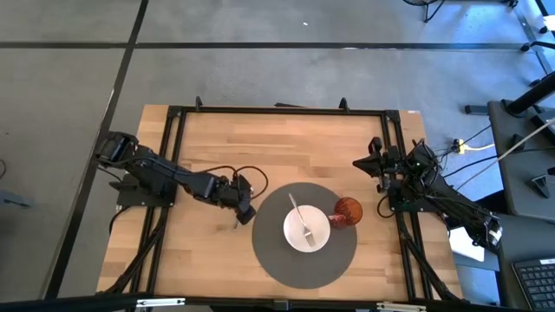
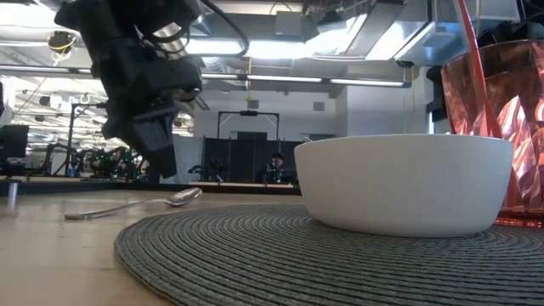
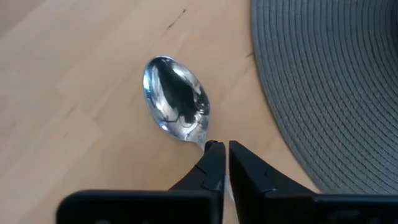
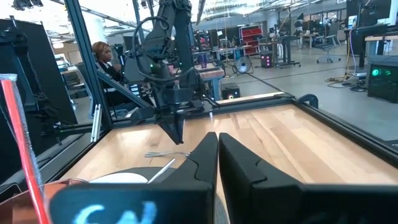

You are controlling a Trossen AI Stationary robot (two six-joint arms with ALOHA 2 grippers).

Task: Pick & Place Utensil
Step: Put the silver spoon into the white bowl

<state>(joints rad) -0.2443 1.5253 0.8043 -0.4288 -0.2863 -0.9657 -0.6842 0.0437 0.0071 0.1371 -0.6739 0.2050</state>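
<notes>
Beside the mat's [image 1: 347, 251] left edge, the left gripper [image 3: 221, 163] is shut above the spoon's [image 3: 176, 99] neck, bowl pointing straight ahead of its fingers.

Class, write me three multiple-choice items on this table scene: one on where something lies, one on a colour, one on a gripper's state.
1. Where does the spoon lie?
A. in the bowl
B. on bare wood beside the mat
C. in the cup

2. What colour is the bowl?
A. white
B. blue
C. black

3. How is the left gripper?
A. wide open
B. shut, above the spoon's neck
C. holding the cup

Key: 1 B, it rests on the table left of the mat; 2 A, white on grey; 3 B, its fingers nearly meet.
</notes>
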